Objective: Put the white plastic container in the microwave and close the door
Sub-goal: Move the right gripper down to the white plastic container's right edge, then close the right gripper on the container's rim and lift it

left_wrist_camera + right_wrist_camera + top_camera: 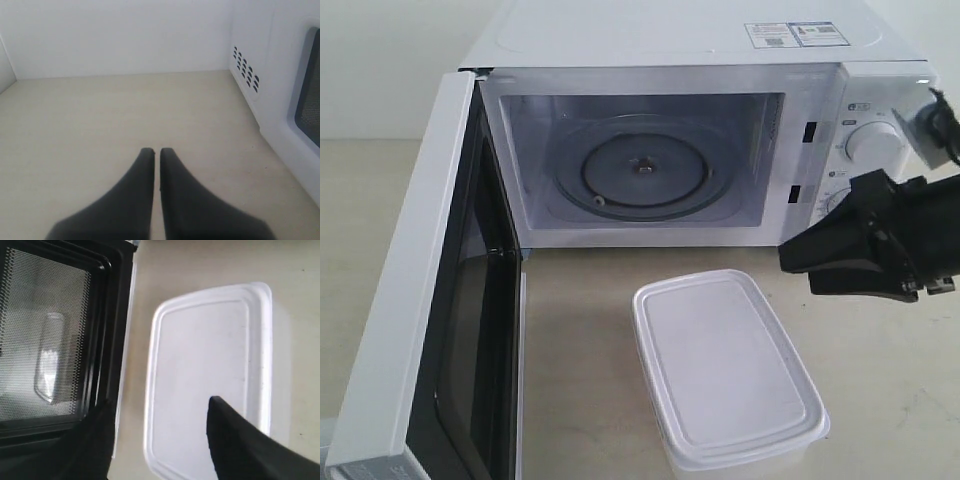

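The white plastic container [725, 370] sits lidded on the table in front of the microwave [670, 60]. The door [410, 300] stands wide open on the left, so the glass turntable [642, 170] shows in the empty cavity. My right gripper [798, 260] hovers open, to the right of the container and above it, in front of the control panel. In the right wrist view the right gripper [160, 405] hangs over the container [210, 370], one fingertip [217, 405] above the lid, the other near the door [45, 335]. My left gripper [157, 152] is shut on nothing, beside the microwave's vented side [247, 75].
Two round knobs [873, 143] sit on the panel behind my right arm. The open door's lower edge reaches the table's front left. Bare beige table [100, 115] lies ahead of the left gripper, ending at a white wall [125, 35].
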`<action>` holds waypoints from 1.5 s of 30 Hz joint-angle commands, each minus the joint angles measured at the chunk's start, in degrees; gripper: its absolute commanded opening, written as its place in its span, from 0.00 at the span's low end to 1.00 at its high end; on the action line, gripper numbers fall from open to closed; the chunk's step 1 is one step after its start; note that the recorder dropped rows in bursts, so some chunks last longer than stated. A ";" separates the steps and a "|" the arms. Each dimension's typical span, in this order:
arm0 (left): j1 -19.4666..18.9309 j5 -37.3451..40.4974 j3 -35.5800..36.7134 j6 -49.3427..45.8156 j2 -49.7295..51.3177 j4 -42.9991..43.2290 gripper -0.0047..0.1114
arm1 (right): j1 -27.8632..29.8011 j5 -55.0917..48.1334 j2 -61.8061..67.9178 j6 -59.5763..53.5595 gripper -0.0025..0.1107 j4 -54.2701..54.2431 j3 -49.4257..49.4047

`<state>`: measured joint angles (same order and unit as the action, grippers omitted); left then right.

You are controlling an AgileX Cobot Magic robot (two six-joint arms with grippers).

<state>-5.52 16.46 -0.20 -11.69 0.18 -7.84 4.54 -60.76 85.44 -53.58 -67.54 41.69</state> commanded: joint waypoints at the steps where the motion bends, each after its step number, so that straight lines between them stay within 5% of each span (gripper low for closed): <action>1: 0.02 0.03 0.20 0.57 -0.18 -0.53 0.08 | 0.58 0.36 8.07 -7.95 0.46 -1.79 0.43; 24: 0.02 0.03 0.20 0.57 -0.18 -0.53 0.08 | -9.26 16.34 20.21 -15.44 0.46 -3.66 0.80; 27: 0.02 0.03 0.20 0.57 -0.18 -0.53 0.08 | -9.70 17.08 20.51 -15.32 0.36 -3.43 0.80; 32: 0.02 0.03 0.20 0.57 -0.18 -0.53 0.08 | -9.70 16.46 20.51 -15.32 0.03 -3.31 0.80; 45: 0.02 0.03 0.20 0.57 -0.18 -0.53 0.08 | -9.70 16.69 18.22 -12.02 0.02 -8.60 -1.19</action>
<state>-5.52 16.46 -0.20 -11.69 0.18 -7.84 -4.64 -47.30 104.57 -65.38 -75.23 42.41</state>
